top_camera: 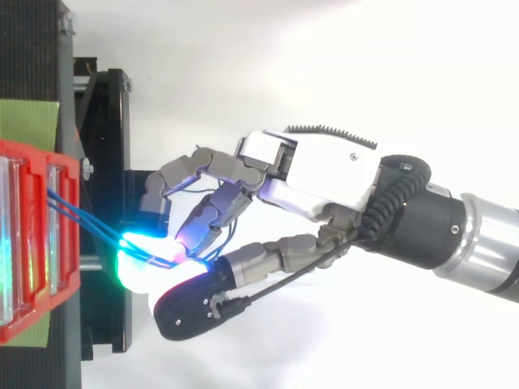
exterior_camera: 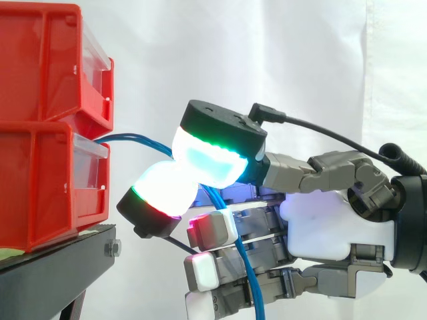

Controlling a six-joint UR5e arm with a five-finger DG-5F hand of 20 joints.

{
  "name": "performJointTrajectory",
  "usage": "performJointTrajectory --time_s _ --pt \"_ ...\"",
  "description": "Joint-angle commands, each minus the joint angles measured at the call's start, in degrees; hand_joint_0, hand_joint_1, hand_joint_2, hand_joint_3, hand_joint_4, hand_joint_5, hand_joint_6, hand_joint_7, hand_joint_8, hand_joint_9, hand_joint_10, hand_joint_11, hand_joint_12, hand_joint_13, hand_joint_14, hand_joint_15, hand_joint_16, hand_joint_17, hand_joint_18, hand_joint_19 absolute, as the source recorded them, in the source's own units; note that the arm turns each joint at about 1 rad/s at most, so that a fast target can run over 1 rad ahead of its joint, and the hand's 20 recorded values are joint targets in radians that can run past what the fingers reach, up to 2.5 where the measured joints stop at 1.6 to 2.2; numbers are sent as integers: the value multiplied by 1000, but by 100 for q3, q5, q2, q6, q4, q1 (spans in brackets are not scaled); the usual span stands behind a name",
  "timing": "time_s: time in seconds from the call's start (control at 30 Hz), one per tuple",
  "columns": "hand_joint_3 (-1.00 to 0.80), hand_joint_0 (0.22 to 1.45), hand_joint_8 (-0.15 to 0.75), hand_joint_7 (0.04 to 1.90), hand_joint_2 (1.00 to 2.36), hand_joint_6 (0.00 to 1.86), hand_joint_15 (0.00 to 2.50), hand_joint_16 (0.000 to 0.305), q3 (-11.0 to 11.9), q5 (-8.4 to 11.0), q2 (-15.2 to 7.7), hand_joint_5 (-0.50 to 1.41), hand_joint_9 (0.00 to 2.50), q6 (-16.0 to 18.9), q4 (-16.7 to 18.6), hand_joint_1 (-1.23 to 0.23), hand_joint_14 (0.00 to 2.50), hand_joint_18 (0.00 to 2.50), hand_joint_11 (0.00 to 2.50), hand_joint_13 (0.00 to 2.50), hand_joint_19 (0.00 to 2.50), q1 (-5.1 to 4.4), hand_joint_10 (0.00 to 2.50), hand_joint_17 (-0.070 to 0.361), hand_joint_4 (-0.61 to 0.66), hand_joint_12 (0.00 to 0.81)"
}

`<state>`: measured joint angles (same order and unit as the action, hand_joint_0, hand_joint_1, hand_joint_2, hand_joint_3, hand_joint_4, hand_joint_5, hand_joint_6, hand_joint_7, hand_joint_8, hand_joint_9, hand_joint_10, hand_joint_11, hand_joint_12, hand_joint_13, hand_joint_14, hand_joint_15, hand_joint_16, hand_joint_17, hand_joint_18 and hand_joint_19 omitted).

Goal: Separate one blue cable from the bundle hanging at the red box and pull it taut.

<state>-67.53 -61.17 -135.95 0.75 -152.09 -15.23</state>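
Blue cables (exterior_camera: pixel 133 137) from the red box (exterior_camera: pixel 40 187) vanish between pinching pads (exterior_camera: pixel 213 160) of the hand (exterior_camera: pixel 330 230); number held unclear.

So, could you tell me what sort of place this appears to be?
Probably a robotics lab test bench: red bins stacked on a black stand before a white curtain, and a robot hand pinching blue cables that come out of a bin.
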Motion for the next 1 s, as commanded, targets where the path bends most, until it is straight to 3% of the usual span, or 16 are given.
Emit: performJointTrajectory --time_s 0.0,0.13,0.43,0.47,0.67,0.73,0.87,0.97 --pt "-500 649 267 880 1000 912 704 43 -5 0 -1 -232 1119 5 4 -819 25 781 1222 1091 569 12 17 97 70 323" --pt "-500 563 273 868 1000 911 704 45 -5 9 7 -232 1115 5 -4 -754 25 781 1217 1085 581 29 17 100 85 332" --pt "-500 580 283 871 1000 903 702 45 -5 0 7 -232 1118 -31 -66 -639 25 783 1226 1085 605 82 17 102 87 338" --pt "-473 630 278 897 1002 904 703 45 -5 0 7 -229 1134 -31 -66 -620 25 779 1227 1095 600 82 18 100 72 337" --pt "-214 643 282 955 1023 922 716 45 -5 0 -1 -231 1130 -39 -66 -684 23 783 1233 1091 607 82 18 101 28 335" --pt "-224 650 279 931 1022 926 712 45 -5 0 -1 -233 1116 -48 -66 -707 25 782 1232 1082 604 82 18 102 32 335" --pt "-407 708 268 871 1008 924 707 45 -14 0 -1 -235 1097 -66 -101 -789 24 774 1223 1071 599 91 17 100 46 326" --pt "-500 741 264 886 1000 924 709 44 -128 -9 -1 -231 1098 -83 -57 -812 26 768 1216 1065 582 91 18 98 47 319"
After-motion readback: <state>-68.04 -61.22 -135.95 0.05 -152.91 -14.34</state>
